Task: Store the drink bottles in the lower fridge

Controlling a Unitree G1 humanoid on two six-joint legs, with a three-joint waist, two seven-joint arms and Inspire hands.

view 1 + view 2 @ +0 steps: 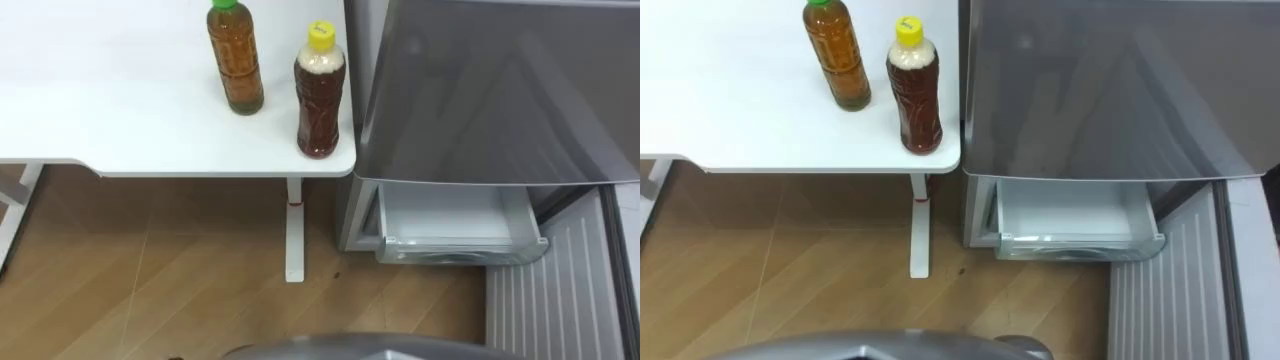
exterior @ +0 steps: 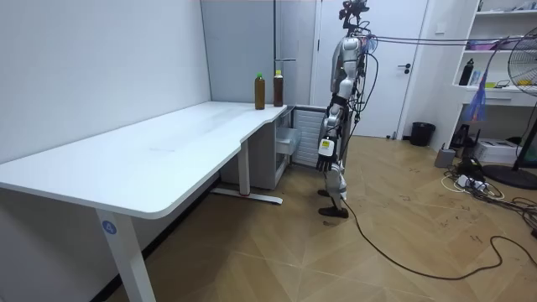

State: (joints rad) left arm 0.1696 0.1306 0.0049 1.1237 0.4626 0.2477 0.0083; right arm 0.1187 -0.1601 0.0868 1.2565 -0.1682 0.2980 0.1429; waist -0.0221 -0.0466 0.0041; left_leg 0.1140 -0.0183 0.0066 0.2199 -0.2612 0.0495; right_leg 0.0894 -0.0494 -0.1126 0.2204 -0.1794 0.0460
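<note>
Two drink bottles stand upright near the right corner of the white table [image 1: 120,120]. One has a green cap and amber tea [image 1: 235,58]; the other has a yellow cap and darker tea [image 1: 319,92] and stands closer to the table's edge. Right of the table is the grey fridge [image 1: 490,90], with its lower white drawer [image 1: 455,238] pulled out and nothing visible inside. In the room view I stand facing the fridge, both bottles [image 2: 260,92] to my left. My left hand [image 2: 326,159] hangs at my side, apart from the bottles.
The fridge's open lower door, with a ribbed grey inner face [image 1: 550,300], lies at the lower right. A white table leg [image 1: 294,235] stands on the wooden floor just left of the fridge. In the room view a fan and shelves stand at the far right.
</note>
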